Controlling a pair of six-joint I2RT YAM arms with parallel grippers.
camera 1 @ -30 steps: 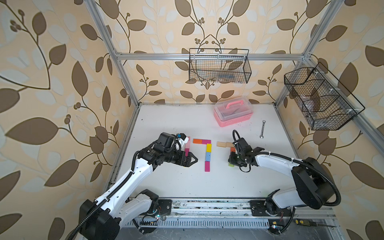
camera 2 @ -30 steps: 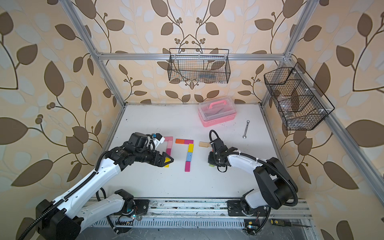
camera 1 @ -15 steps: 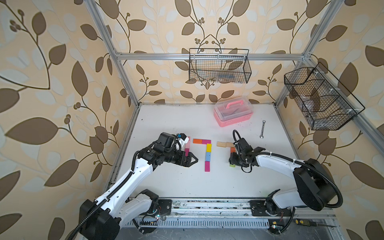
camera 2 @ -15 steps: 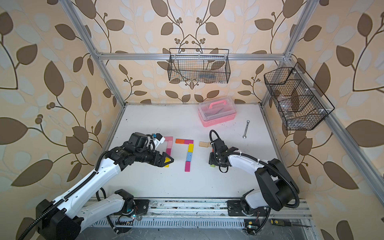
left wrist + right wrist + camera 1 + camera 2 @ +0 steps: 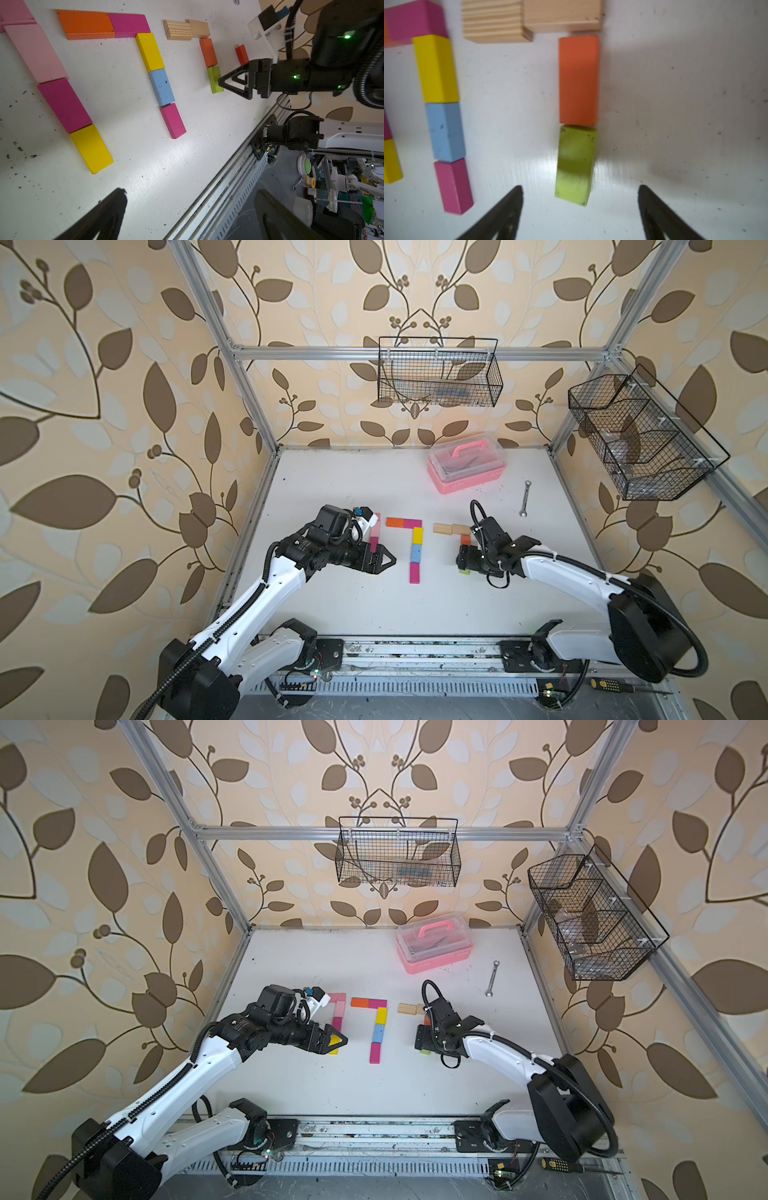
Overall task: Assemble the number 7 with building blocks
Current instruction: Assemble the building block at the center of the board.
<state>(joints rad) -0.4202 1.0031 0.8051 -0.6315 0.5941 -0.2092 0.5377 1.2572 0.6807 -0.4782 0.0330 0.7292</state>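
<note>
On the right gripper (image 5: pixel 580 187) the jaws stand apart, flanking the green block (image 5: pixel 575 164), which butts the orange block (image 5: pixel 578 80) lengthwise, slightly skewed. The left gripper (image 5: pixel 190 190) gapes wide. In both top views the right arm (image 5: pixel 561 572) covers most of it.

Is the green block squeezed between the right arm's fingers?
No, the green block sits free, with clear gaps to the spread fingers on both sides.

Beige wallpaper (image 5: pixel 104 427) with brown leaves covers the walls around a white desk (image 5: pixel 332 481), with an aluminium frame (image 5: pixel 316 353), 1 black wire basket (image 5: pixel 438 377) at upper centre and another wire basket (image 5: pixel 640 439) at right.
</note>
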